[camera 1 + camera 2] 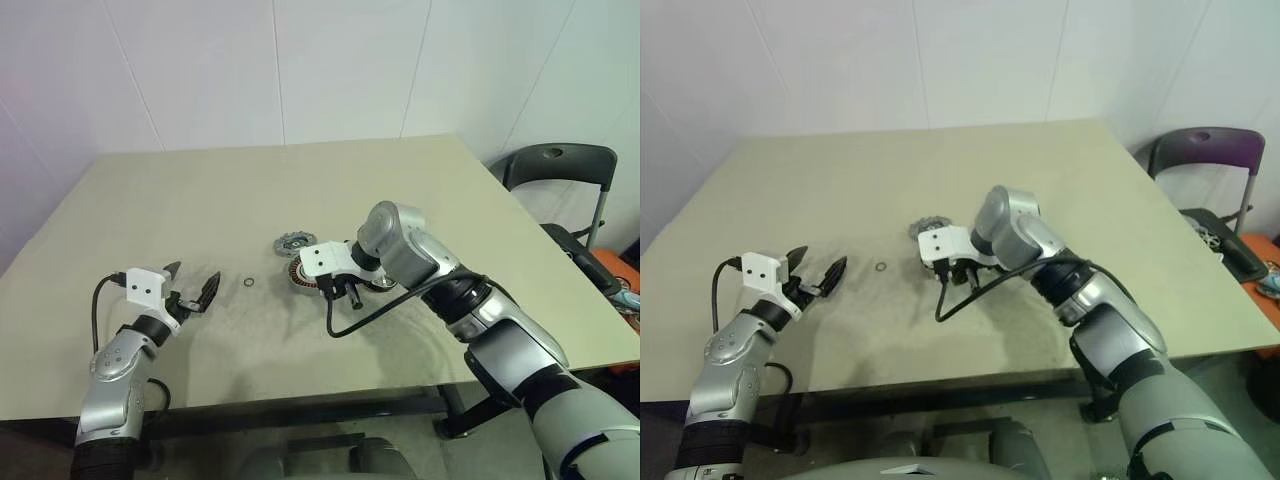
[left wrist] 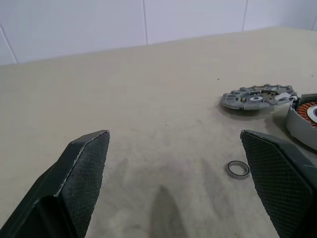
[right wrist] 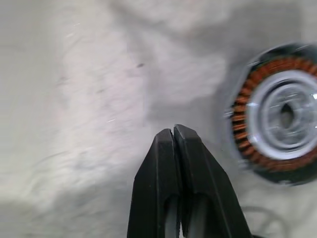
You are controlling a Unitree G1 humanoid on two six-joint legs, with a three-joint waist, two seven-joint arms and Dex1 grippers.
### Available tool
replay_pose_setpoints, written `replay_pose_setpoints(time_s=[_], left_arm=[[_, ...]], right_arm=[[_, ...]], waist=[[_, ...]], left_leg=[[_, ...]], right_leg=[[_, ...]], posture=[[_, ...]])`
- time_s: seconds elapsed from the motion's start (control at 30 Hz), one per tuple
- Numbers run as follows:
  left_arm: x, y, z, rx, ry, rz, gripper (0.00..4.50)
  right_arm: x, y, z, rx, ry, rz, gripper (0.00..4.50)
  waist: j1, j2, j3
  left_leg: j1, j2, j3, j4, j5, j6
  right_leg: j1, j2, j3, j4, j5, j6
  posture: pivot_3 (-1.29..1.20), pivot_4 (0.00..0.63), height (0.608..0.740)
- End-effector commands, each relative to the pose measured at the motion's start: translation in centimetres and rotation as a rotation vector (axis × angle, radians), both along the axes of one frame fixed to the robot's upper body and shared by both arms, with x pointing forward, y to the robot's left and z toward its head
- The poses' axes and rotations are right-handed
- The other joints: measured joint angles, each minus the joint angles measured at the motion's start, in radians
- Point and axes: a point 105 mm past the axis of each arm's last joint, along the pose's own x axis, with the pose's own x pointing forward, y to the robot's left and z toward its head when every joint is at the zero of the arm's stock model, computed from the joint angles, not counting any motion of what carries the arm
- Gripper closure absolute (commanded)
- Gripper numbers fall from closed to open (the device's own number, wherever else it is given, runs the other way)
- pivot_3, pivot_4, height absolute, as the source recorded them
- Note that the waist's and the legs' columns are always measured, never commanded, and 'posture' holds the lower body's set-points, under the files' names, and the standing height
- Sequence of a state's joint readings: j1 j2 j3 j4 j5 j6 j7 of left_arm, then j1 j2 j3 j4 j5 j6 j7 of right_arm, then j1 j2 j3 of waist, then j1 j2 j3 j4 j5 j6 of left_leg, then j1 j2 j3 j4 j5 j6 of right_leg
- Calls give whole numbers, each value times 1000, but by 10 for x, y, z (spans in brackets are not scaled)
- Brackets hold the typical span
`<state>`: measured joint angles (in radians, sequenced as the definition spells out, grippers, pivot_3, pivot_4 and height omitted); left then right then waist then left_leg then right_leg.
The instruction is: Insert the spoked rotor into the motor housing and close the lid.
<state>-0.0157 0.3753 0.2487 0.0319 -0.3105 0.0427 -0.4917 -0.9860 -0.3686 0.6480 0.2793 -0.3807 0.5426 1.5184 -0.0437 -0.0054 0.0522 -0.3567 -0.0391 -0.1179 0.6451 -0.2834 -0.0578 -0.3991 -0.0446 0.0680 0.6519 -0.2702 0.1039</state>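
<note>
The motor housing (image 3: 280, 114), a round part with copper windings around a silver centre, lies on the table just beside my right gripper (image 3: 173, 131). That gripper is shut on nothing and points steeply down at bare table. In the head view my right wrist partly covers the motor housing (image 1: 299, 277). The lid (image 1: 293, 242), a grey scalloped disc, lies flat just behind the housing. My left gripper (image 1: 192, 290) hovers open and level at the table's front left, well apart from the parts. The spoked rotor is hidden.
A tiny ring washer (image 1: 247, 283) lies between my left gripper and the housing. The beige table (image 1: 200, 190) meets a white wall behind. A dark chair (image 1: 560, 170) stands past the table's right edge.
</note>
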Motion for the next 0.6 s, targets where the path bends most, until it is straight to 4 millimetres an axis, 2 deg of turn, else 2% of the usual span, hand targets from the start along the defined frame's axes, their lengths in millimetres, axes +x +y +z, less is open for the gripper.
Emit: replay_pose_setpoints(time_s=[0.03, 0.13, 0.3, 0.4, 0.6], left_arm=[[5, 0, 13, 8, -46, -8, 0], [6, -2, 13, 9, -47, -12, 0], [6, -3, 14, 9, -48, -12, 0], [5, -2, 14, 10, -48, -9, 0], [4, 1, 14, 12, -45, -4, 0]], right_arm=[[1, 7, 11, 44, -45, 15, 4469], [12, 11, 11, 52, -128, 19, 4469], [20, 23, 13, 95, -169, 31, 4469], [23, 28, 14, 98, -184, 39, 3908], [30, 37, 19, 98, -206, 39, 1915]], waist=[[1, 0, 0], [2, 0, 0], [0, 0, 0], [2, 0, 0], [1, 0, 0]], left_leg=[[0, 0, 0, 0, 0, 0], [0, 0, 0, 0, 0, 0], [0, 0, 0, 0, 0, 0], [0, 0, 0, 0, 0, 0], [0, 0, 0, 0, 0, 0]], right_leg=[[0, 0, 0, 0, 0, 0], [0, 0, 0, 0, 0, 0], [0, 0, 0, 0, 0, 0], [0, 0, 0, 0, 0, 0], [0, 0, 0, 0, 0, 0]], posture=[[0, 0, 740], [0, 0, 740], [0, 0, 740], [0, 0, 740], [0, 0, 740]])
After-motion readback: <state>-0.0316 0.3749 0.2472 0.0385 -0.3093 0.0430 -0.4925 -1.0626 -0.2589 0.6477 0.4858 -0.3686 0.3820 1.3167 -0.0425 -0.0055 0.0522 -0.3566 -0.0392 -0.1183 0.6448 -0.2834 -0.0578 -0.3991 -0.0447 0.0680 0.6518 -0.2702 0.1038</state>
